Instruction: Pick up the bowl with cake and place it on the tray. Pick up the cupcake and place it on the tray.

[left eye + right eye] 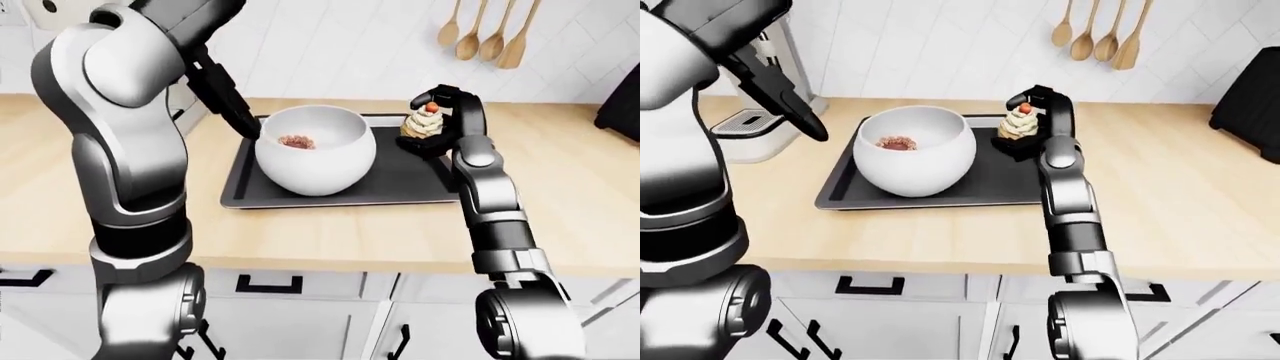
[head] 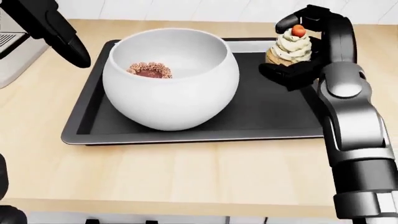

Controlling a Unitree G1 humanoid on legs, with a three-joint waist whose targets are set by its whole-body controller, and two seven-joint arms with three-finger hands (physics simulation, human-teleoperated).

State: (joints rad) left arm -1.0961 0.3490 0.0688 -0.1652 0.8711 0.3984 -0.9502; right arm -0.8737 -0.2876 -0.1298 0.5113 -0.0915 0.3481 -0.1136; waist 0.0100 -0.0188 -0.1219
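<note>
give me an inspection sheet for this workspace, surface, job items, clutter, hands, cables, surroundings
surface: light wood counter, bearing a dark tray.
job's things: white bowl with small cake stands on the tray's left part; cupcake is over the tray's upper right corner, whether it touches cannot be told.
clutter: nothing seen on the counter near the tray.
hands: right hand closed round the cupcake; left hand off the tray's upper left corner, holding nothing, fingers unclear.
cables: nothing seen.
surroundings: wooden spoons on a tiled wall, appliance at left, white cabinets below.
</note>
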